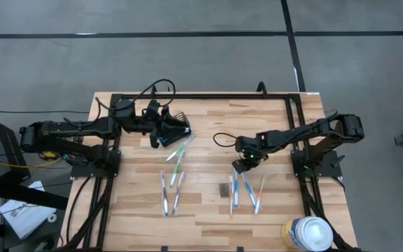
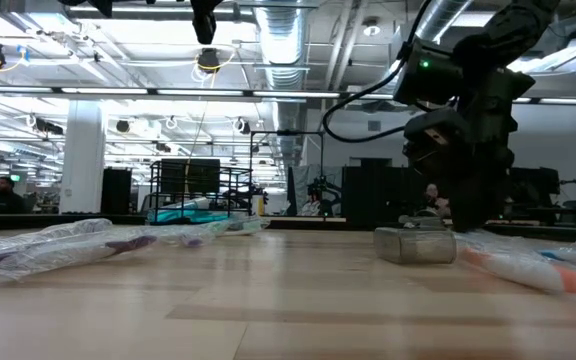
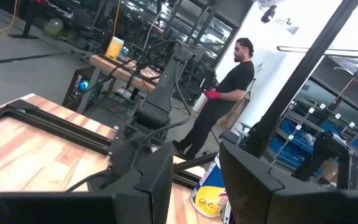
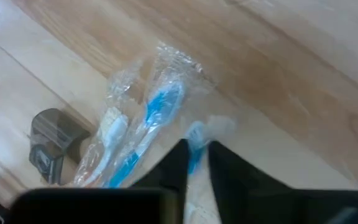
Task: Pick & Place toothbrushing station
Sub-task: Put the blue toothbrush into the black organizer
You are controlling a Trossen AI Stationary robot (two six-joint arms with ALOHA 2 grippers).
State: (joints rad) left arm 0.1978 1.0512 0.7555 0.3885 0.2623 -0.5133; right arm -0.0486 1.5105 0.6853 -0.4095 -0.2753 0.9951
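Right gripper [image 1: 242, 165] hung low over the table's right half, just above the upper ends of a cluster of wrapped toothbrushes [image 1: 245, 193] lying near the front edge. In the right wrist view its fingers [image 4: 174, 165] stood nearly together with a blue-handled toothbrush [image 4: 194, 152] showing in the narrow gap; whether they were actually clamped on it could not be told. That brush's long axis ran roughly front to back on the table, continuing away from the jaws toward the front edge, so the fingers straddled it across its width. Small dark grey block [image 1: 224, 190] sat just beside the cluster, on its left. Left gripper [image 1: 161, 126] was at the rear left of the table, high above the black wire-mesh caddy [image 1: 175, 128], with jaws part open and nothing between them. Second group of toothbrushes [image 1: 171, 183] lay strewn in front of the caddy toward the table's middle. Large white canister [image 1: 306, 234] stood at the front right corner. Judgement: right arm was nearer the right cluster; the caddy lay well apart, rear-left of it, so any brush lifted must travel across the table. A person [image 3: 219, 102] stood in the room behind.
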